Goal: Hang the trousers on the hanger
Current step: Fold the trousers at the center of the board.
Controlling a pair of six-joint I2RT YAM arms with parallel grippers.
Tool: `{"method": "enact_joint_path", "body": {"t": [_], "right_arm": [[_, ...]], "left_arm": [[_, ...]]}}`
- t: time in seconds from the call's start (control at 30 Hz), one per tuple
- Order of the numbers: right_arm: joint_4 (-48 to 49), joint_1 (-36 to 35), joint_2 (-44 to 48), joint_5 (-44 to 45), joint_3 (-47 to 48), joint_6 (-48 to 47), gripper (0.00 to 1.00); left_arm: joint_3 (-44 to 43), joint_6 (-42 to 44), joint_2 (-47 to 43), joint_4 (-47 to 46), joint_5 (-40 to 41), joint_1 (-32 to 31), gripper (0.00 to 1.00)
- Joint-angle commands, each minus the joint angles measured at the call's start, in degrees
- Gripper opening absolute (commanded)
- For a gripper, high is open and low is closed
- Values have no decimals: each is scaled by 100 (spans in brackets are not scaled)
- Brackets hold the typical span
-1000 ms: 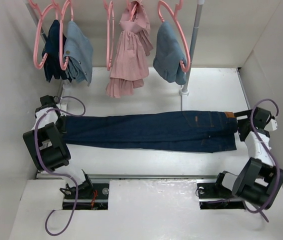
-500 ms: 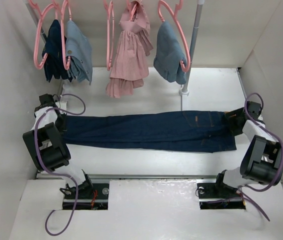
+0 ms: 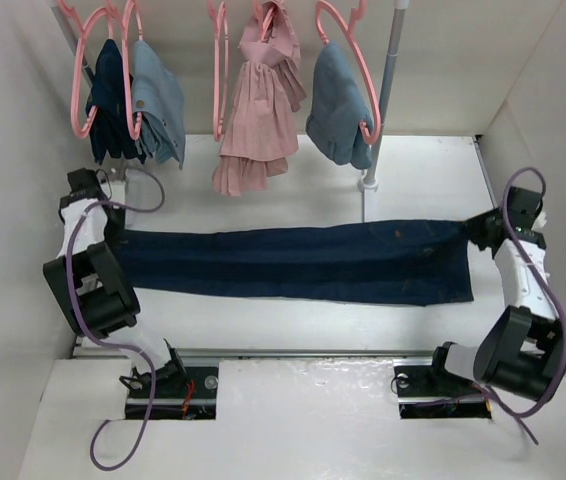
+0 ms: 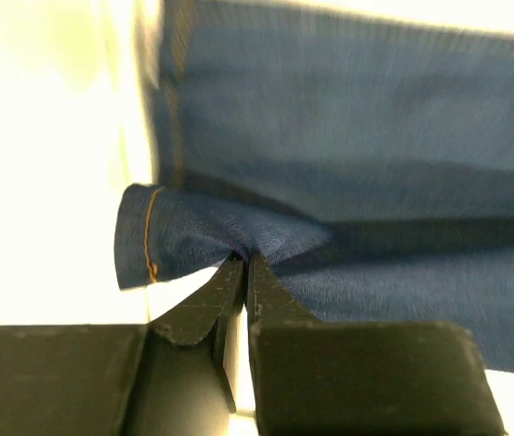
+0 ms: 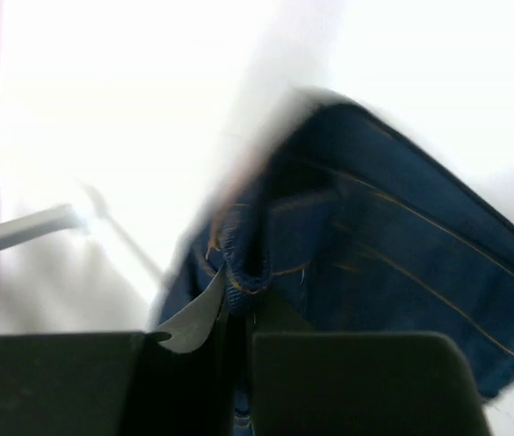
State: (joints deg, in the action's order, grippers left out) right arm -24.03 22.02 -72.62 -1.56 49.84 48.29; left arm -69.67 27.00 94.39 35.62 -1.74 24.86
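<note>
The dark navy trousers [image 3: 293, 262] stretch left to right across the white table, pulled straight between both arms. My left gripper [image 3: 113, 243] is shut on the leg hem; in the left wrist view its tips [image 4: 243, 263] pinch a fold of the trousers [image 4: 357, 163]. My right gripper [image 3: 469, 231] is shut on the waistband end, and in the right wrist view the trousers' [image 5: 393, 245] waistband sits between the jaws [image 5: 239, 295]. An empty pink hanger [image 3: 219, 80] hangs on the rail at the back, between a denim garment and the pink dress.
Other pink hangers on the rail carry a dark garment [image 3: 106, 100], light denim pieces [image 3: 158, 105] [image 3: 338, 105] and a pink dress [image 3: 258, 110]. The rail's pole [image 3: 388, 90] stands on a base [image 3: 368, 183] just behind the trousers. White walls close in both sides.
The right gripper went from open to shut on the waistband and drew it back. The left arm shifted back, pulling the trousers straighter.
</note>
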Motion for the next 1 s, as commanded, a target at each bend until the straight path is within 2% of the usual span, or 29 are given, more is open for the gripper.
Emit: {"method": "enact_joint_path", "body": {"t": [0.0,0.13,0.23,0.33,0.5,0.6,0.7,0.97], "right_arm": [[258,-5,336,-10,946,-680,0],[259,-5,187,-247,1475,-962,0],[320,-5,248,-406,1283,-1041,0],[136,-5,511,-196,774,-805,0],[-154,398,1021,-63,-446,-181,0],[-390,601,1329,-3,-756,118,0],[-813,723,1329,340,-958,478,0],[-1375,927,1461,341,-1284,1261,0]], "left_arm": [[-897,-20,96,120,-317,54,0],[-1776,-283,159,244,-660,54,0],[-1840,-388,107,244,-819,54,0],[-1446,-266,-25,244,-637,54,0],[-86,24,-253,-62,85,54,0],[417,86,-395,-256,262,54,0],[551,138,-456,-345,463,54,0],[533,138,-456,-327,464,54,0]]}}
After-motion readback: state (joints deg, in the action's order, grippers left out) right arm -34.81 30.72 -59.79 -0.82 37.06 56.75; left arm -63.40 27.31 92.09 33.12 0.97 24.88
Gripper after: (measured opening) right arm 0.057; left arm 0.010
